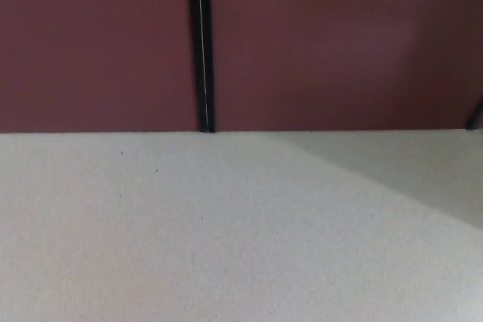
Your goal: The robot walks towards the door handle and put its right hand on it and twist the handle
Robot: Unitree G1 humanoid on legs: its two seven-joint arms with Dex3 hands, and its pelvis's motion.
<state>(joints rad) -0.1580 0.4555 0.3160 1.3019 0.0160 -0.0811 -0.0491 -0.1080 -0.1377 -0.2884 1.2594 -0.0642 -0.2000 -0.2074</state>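
No door handle in view, neither hand either, so finger state can't be told. Just dark red door panels (pixel 98 43) w/ a black vertical seam (pixel 201 43) above pale floor (pixel 189 231). Risk: reaching blind w/ the right hand could miss the handle or bump the panel; no labels/writing readable.

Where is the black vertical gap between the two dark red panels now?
In the head view, the black gap runs down left of centre between the dark red panels, ending at the pale floor.
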